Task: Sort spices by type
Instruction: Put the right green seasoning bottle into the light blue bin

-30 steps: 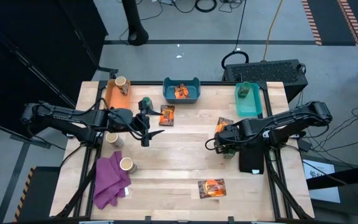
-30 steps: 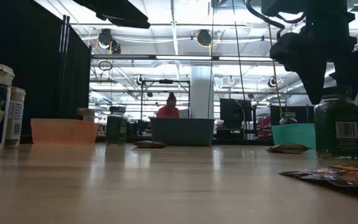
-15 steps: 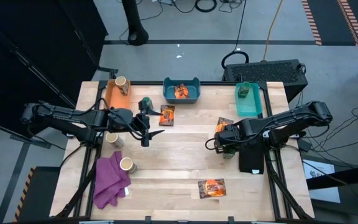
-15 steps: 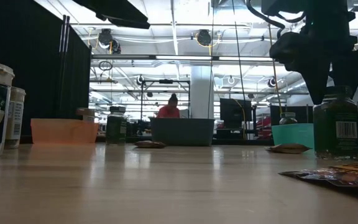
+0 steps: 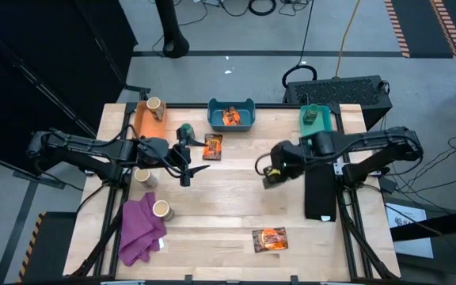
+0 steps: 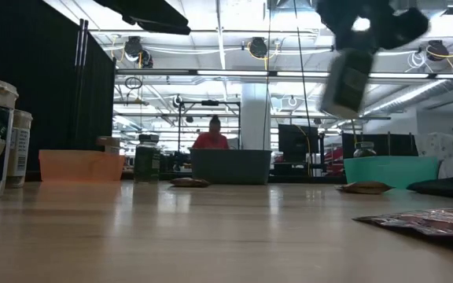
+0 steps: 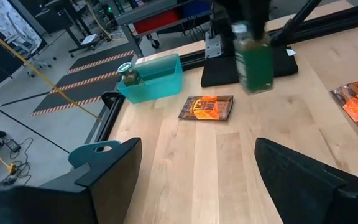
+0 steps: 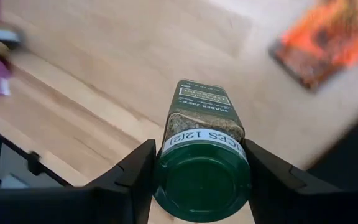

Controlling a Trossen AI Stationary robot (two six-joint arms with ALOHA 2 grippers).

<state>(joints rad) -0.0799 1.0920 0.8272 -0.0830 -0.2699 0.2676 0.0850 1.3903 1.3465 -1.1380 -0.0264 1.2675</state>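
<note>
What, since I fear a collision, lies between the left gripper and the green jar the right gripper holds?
Only bare table, by the high view, between left gripper and green jar in the right gripper; an orange packet lies aside.

Dark-green jar (image 8: pixel 202 149) w/ green lid & white-lettered label, sitting between black right gripper (image 8: pixel 201 177) fingers. Orange-and-dark printed packets (image 5: pixel 269 239) lying on pale wood table (image 5: pixel 228 202). Purple cloth (image 5: pixel 141 228) showing at front-left. Bins: orange (image 5: pixel 143 120), blue (image 5: pixel 231 123), teal (image 5: pixel 317 136).
</note>
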